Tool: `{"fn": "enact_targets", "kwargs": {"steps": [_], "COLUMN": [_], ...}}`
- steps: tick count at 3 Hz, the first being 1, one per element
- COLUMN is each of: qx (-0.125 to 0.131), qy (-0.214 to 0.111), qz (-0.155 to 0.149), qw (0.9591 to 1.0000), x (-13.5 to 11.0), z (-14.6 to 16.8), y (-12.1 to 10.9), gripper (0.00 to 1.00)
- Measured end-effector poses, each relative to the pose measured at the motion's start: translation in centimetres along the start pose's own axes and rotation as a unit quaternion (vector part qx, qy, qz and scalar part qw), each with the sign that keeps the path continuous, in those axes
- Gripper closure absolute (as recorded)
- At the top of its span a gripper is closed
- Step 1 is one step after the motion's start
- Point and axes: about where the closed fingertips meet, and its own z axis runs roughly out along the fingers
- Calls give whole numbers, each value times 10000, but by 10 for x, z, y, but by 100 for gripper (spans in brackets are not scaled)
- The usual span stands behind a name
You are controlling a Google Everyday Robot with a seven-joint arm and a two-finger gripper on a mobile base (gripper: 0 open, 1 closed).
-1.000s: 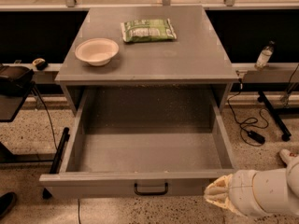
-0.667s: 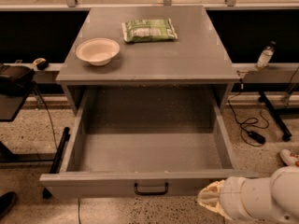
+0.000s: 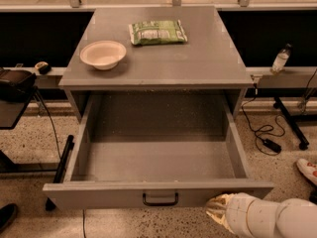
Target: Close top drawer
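Camera view looks down from the front on a grey metal cabinet standing on a speckled floor, with a dark bench running behind it. The top drawer is pulled far out toward the camera, its grey bottom and side walls in full sight, and its plain front panel sits low in the picture. A small black bail handle hangs at the centre of that panel.

The robot's white arm comes in from the lower right corner. At its end the gripper (a gold-coloured tip) sits just below the right part of the drawer's front panel, to the right of the handle and apart from it. Whether the gripper is released or clenched cannot be told from this angle, nor whether it touches the panel.

On the cabinet top a green packet lies flat near the back, midway across. A pale round bowl stands upright to its left, nearer the front edge, apart from the packet.

On the bench to the right, a clear bottle stands upright. Below it a black cable trails over the floor. A light shoe shows at the right edge.
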Motion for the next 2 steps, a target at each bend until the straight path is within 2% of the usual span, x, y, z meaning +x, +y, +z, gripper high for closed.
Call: {"fn": "enact_targets", "kwargs": {"steps": [2], "qx": [452], "qy": [-336], "qz": [22], "qw": [9984], "x": [-3], "z": [22], "y": [-21], "gripper": [100]}}
